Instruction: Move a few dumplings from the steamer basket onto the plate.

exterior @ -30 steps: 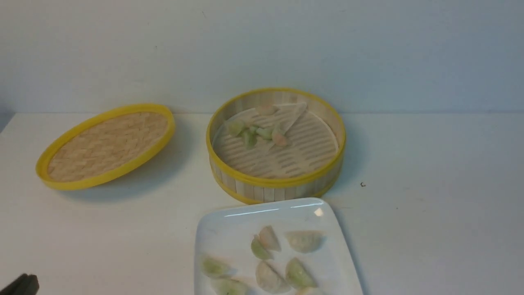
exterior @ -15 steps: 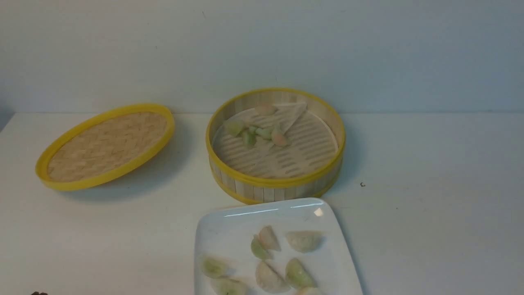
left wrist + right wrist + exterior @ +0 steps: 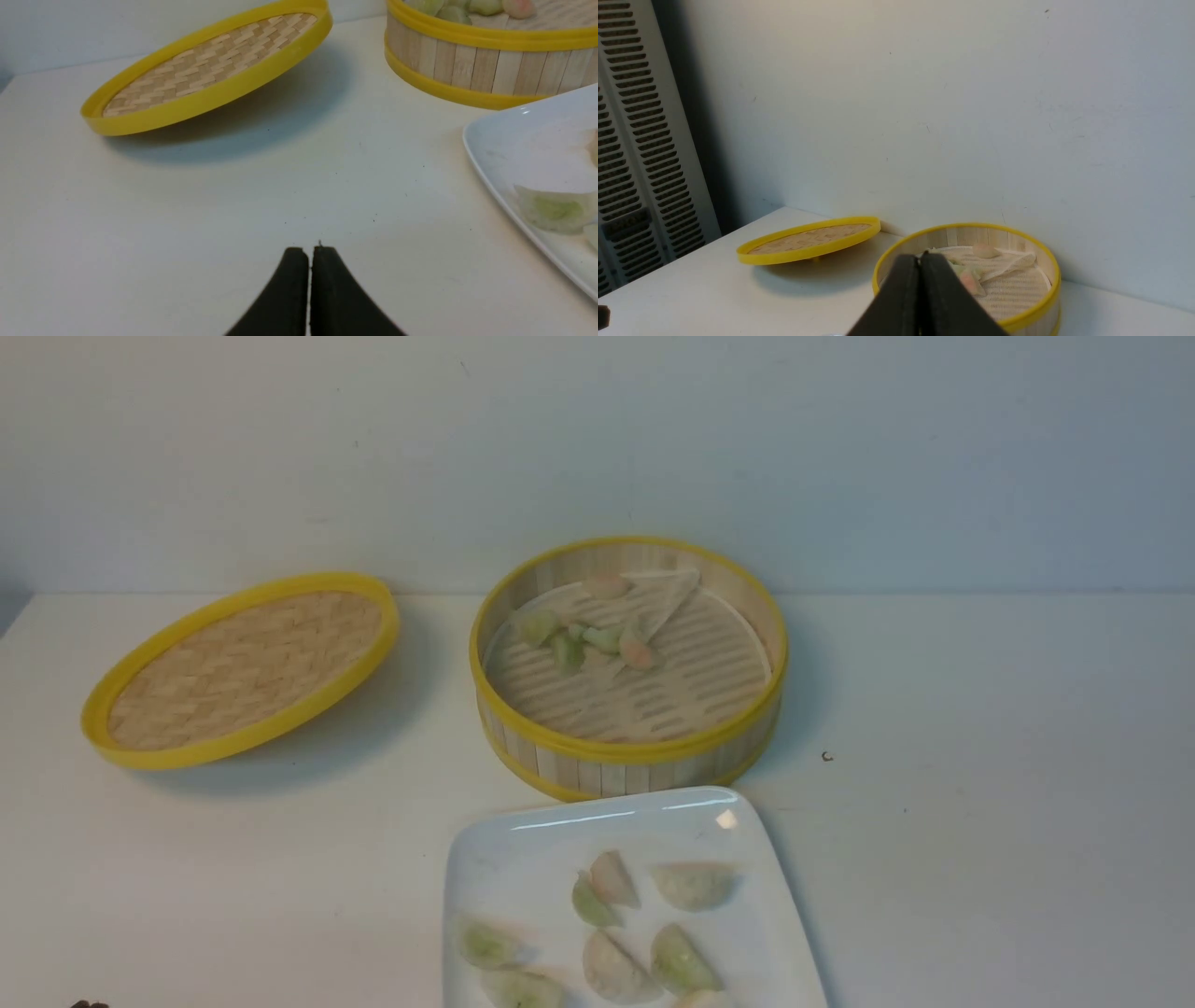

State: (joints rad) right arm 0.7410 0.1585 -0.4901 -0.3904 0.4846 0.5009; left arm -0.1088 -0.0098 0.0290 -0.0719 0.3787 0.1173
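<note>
The round bamboo steamer basket (image 3: 630, 747) stands at the table's middle with several dumplings (image 3: 597, 637) clustered at its far left on a cloth liner. The glossy white plate (image 3: 523, 845) lies just in front of it and holds several dumplings (image 3: 686, 959). My left gripper (image 3: 309, 252) is shut and empty over bare table, left of the plate (image 3: 495, 140). My right gripper (image 3: 920, 258) is shut and empty, held back from the basket (image 3: 1031, 310). In the front view only a dark speck of the left arm shows at the bottom left corner.
The flat woven yellow-rimmed lid (image 3: 243, 667) lies tilted to the left of the basket. A wall stands right behind the table. A grey louvred panel (image 3: 635, 140) is off the table's left end.
The left arm's dark tip has dropped almost out of the front view at the bottom left. The dumplings, basket, plate and lid have not moved.
</note>
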